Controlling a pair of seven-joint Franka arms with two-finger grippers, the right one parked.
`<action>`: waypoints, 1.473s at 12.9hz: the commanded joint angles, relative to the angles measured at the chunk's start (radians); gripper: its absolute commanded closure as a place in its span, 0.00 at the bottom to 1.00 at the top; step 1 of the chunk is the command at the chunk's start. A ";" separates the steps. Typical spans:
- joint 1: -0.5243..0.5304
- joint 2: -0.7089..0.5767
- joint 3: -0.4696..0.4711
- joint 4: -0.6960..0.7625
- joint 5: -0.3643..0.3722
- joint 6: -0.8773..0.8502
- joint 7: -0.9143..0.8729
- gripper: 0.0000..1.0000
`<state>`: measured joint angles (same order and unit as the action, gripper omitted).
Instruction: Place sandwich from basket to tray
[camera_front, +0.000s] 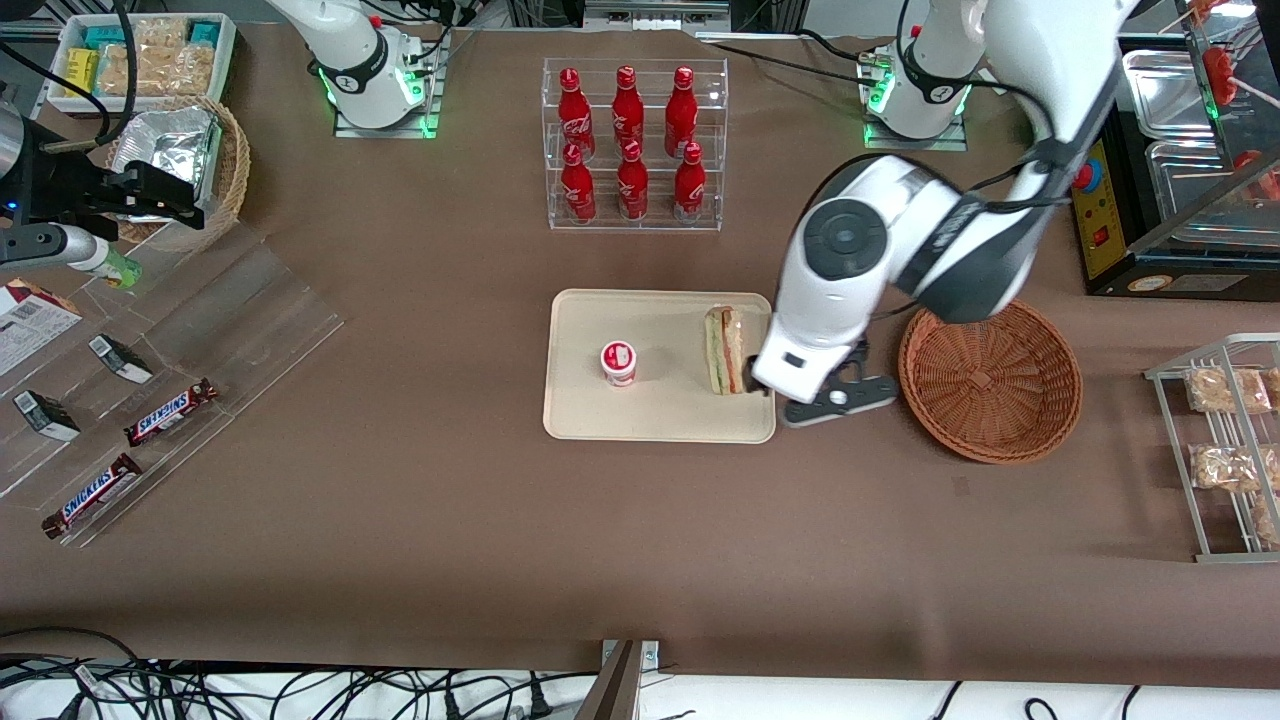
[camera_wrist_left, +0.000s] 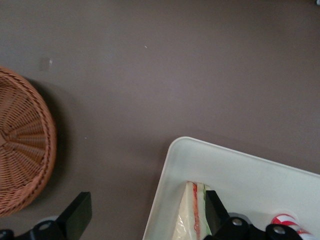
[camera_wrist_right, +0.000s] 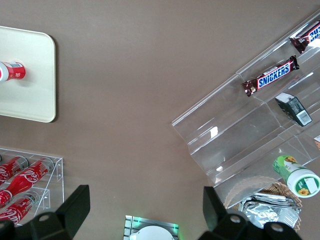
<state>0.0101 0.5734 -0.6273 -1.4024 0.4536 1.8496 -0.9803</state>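
Observation:
The sandwich (camera_front: 725, 350) lies on the cream tray (camera_front: 600, 420), at its end nearest the reddish-brown basket (camera_front: 990, 380). The basket is empty and stands beside the tray toward the working arm's end. My left gripper (camera_front: 768, 388) hangs well above the tray's edge by the sandwich. In the left wrist view the gripper (camera_wrist_left: 145, 217) is open wide. One finger (camera_wrist_left: 214, 212) is beside the sandwich (camera_wrist_left: 192, 215) over the tray (camera_wrist_left: 240, 170). The other finger (camera_wrist_left: 77, 216) is over the bare table near the basket (camera_wrist_left: 20, 150).
A small red-and-white cup (camera_front: 619, 362) stands mid-tray. A clear rack of red bottles (camera_front: 633, 145) stands farther from the camera than the tray. A wire snack rack (camera_front: 1225, 440) is at the working arm's end, and a clear display with Snickers bars (camera_front: 170, 410) at the parked arm's end.

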 joint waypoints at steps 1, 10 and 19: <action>0.060 -0.068 -0.008 0.002 -0.070 -0.049 0.005 0.00; 0.154 -0.231 0.133 0.026 -0.254 -0.271 0.375 0.00; 0.064 -0.477 0.520 -0.073 -0.418 -0.388 0.975 0.00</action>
<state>0.0846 0.1547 -0.1536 -1.4293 0.0679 1.4760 -0.1343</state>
